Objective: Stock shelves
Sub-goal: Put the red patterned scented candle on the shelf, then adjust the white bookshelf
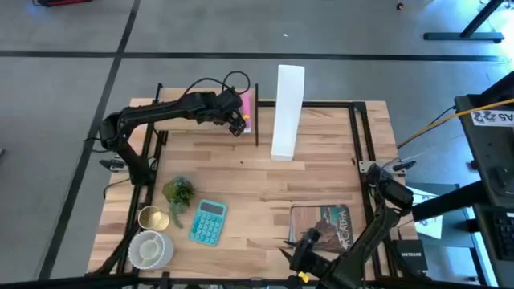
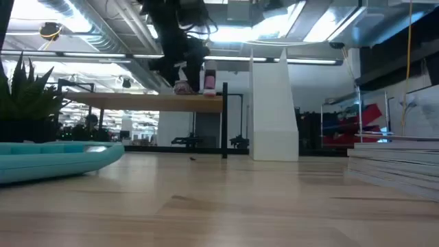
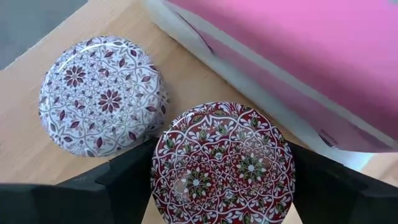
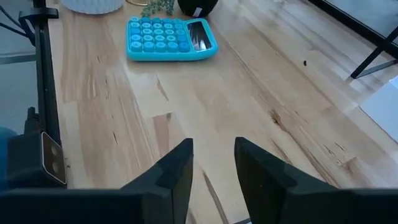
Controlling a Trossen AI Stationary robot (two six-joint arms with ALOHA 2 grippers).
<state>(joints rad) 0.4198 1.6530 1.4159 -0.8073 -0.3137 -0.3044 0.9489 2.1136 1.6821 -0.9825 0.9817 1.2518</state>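
Up on the small raised light-wood plank shelf with the black metal frame (image 2: 137,101), the left gripper (image 3: 221,186) has its fingers (image 3: 127,186) closed around a round dark-red patterned disc (image 3: 222,165), looks like a coaster or lid. It sits just beside a second round white disc with red floral pattern (image 3: 102,93), and a pink flat book-like item with a pale edge (image 3: 298,68) lies close on the other side. So I'd say the placing step is basically at the release point: next it needs to let go and lift straight off without dragging the disc. Room is tight there, with the white disc nearly touching and the pink item close, so any sideways wobble could nudge them. The tall narrow white upright file box (image 1: 288,112) stands just beside the shelf, toward the right arm's side. The right gripper (image 4: 214,171) waits low over the big light-wood tabletop (image 1: 265,193), well away from the shelf, fingers slightly apart and holding nothing. Still waiting out front of the shelf: a turquoise calculator (image 1: 208,221), a small green plant sprig (image 1: 178,193), a gold-coloured round tin (image 1: 152,218), a white ribbed bowl (image 1: 150,249) and a dark illustrated book (image 1: 321,227). Plenty of open wood between those and the shelf.
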